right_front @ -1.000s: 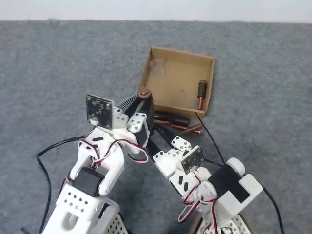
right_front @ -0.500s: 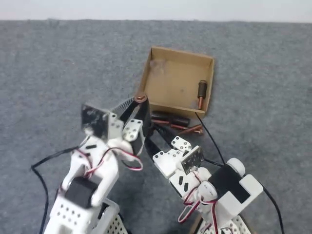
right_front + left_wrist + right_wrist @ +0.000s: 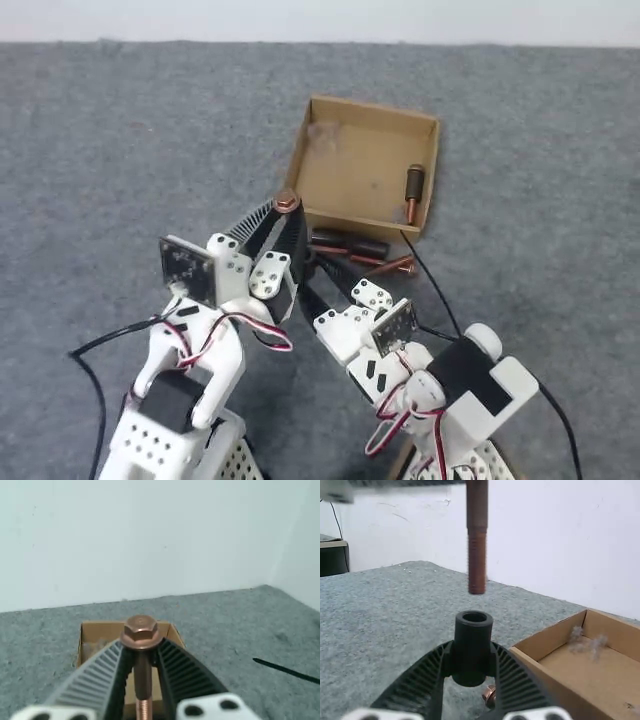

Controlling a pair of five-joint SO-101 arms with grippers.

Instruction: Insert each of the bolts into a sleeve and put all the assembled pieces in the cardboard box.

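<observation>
My left gripper is shut on a copper bolt, held upright with its hex head above the fingers, just in front of the cardboard box. In the right wrist view the bolt's threaded tip hangs a short way above a black sleeve. My right gripper is shut on that sleeve and holds it upright, its bore facing up. In the high view the right gripper sits partly under the left one. One assembled piece lies inside the box at its right wall.
A loose black sleeve and a copper bolt lie on the grey carpet along the box's near wall. Another bolt head shows under my right gripper. A black cable runs past the box's near right corner.
The left arm has drawn back toward the near side and tilted, carrying the bolt slightly nearer and over the sleeve. The right arm has stayed still.
</observation>
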